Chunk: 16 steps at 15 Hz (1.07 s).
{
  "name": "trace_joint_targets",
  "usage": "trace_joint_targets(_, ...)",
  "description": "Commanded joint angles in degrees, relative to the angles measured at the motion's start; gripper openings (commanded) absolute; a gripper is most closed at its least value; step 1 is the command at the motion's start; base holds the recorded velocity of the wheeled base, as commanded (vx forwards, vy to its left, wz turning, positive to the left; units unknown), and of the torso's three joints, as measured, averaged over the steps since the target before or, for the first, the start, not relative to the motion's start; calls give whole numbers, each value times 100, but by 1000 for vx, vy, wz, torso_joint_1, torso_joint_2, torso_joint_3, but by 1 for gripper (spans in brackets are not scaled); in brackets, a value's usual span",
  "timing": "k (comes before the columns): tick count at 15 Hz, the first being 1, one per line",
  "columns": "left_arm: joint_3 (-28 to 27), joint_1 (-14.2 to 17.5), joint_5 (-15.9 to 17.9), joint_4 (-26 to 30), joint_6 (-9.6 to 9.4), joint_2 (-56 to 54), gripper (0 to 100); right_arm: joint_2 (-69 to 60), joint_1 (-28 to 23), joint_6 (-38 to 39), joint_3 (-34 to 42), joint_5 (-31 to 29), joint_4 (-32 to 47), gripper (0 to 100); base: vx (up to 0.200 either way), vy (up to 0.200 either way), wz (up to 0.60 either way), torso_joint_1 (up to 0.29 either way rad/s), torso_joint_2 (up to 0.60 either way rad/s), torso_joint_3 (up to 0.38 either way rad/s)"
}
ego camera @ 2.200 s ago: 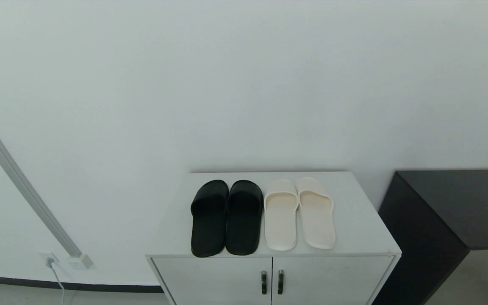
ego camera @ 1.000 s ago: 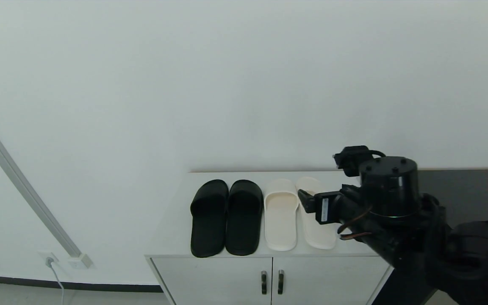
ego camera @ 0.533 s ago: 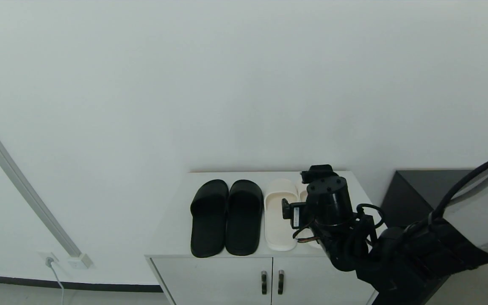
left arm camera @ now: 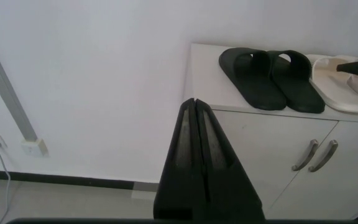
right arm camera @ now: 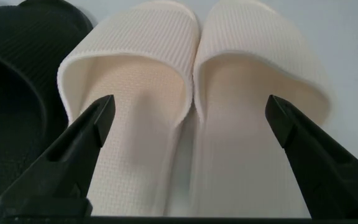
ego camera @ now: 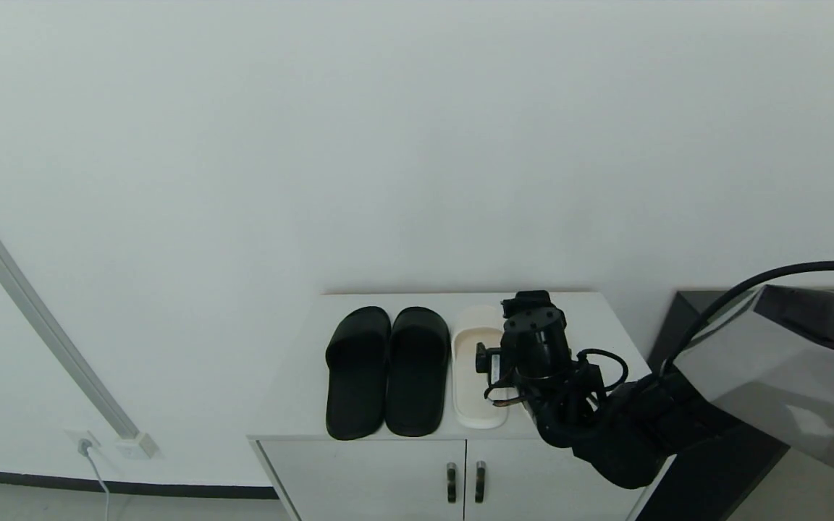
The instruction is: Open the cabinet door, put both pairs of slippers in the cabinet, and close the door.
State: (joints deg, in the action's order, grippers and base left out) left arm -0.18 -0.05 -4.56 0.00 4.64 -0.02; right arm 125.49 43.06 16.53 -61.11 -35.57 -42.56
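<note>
Cream slippers [ego camera: 478, 376]: the pair lies side by side, touching, on the cabinet top [ego camera: 294, 405], just beside the black slippers [ego camera: 386, 373]. Both cabinet doors [ego camera: 359, 470] are shut and the handles [ego camera: 479, 481] are untouched.

Step in hand (judged): taking the cream pair in one pinch.
- Right claw [right arm camera: 190, 104] is open wide. One finger sits over each slipper, inside its outer edge, so only the inner sides lie between them.
- To do it well: keep the claw centred on the seam where the two slippers meet, and come down until the fingers are beside the sidewalls, not on top of the straps.
- Close evenly. The foam looks soft and will likely squash, so squeeze until the two press together as one block.
- Risk: the finger on the black-pair side has little room and could nudge the nearer black slipper.
- Note: with the doors shut, a held pair has nowhere to go, so a door has to be opened by the other arm.

Pose:
- Right arm [ego camera: 591, 420] comes in from the robot's right across the front corner of the cabinet, with the wrist above the cream pair and the claw pointing toward the wall.
- Left claw [left arm camera: 195, 106] has its fingers pressed together and holds nothing. It points nearly level toward the wall, in front of the cabinet near its left edge.
</note>
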Motion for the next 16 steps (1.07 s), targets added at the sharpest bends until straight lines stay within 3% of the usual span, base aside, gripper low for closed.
trace_joint_targets(1,1,5,-1,0,1,2,0,336,-87,-9,-340,-2,2,100,0,0,0,0,0,0)
trace_joint_targets(13,1,-4,-1,0,1,2,0,1074,-351,-62,-1386,-20,19,100,0,0,0,0,0,0)
trace_joint_targets(14,1,-4,-1,0,1,2,0,1136,-368,-97,-1395,-20,2,0,0,0,0,0,0,0)
trace_joint_targets(16,1,5,-1,0,1,2,0,1153,-386,-150,-1412,-20,2,0,0,0,0,0,0,0)
